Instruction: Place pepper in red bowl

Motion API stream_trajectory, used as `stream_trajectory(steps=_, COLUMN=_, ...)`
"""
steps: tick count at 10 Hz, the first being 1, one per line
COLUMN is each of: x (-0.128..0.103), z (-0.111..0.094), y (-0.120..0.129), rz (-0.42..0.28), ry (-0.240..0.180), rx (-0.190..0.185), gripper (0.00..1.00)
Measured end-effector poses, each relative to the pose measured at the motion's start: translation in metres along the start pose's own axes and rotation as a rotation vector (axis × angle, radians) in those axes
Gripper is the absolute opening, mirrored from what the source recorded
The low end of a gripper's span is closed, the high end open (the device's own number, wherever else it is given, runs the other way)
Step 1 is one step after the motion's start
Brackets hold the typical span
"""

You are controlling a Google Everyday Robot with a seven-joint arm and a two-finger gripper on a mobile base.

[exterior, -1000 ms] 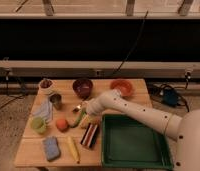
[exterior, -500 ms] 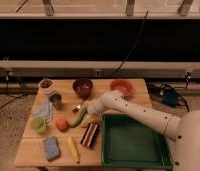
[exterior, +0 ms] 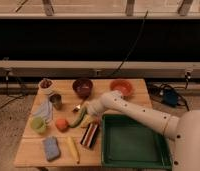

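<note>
The pepper [exterior: 78,119] is a slim green vegetable lying slantwise on the wooden table [exterior: 33,155], left of centre. My gripper [exterior: 88,111] is at the end of the white arm, right at the pepper's upper right end. I cannot tell whether it touches the pepper. The red bowl [exterior: 121,87] is bright orange-red and stands at the back right of the table, well apart from the gripper.
A maroon bowl [exterior: 83,87] stands behind the gripper. An orange fruit [exterior: 61,123] and a green cup [exterior: 38,124] lie left of the pepper. A yellow corn-like item [exterior: 73,149], a blue sponge [exterior: 51,147] and a dark block [exterior: 89,135] are in front. A green tray [exterior: 133,145] fills the front right.
</note>
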Motion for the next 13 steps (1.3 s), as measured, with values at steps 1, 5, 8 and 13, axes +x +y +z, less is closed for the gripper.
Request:
stream_trajectory(steps=1, x=0.001, z=-0.001, y=0.0013, rz=0.001, ry=0.001, rx=-0.001, gripper=0.56)
stream_trajectory(steps=5, x=0.0019, z=-0.0032, y=0.0009, rz=-0.002, ry=0.004, rx=0.003, gripper=0.15)
stream_trajectory(steps=8, x=0.0013, z=-0.004, y=0.0022, rz=-0.005, ry=0.005, rx=-0.001, gripper=0.0)
stream_trajectory(steps=13, x=0.0021, z=-0.0054, y=0.0018, rz=-0.004, ry=0.005, rx=0.0, gripper=0.0)
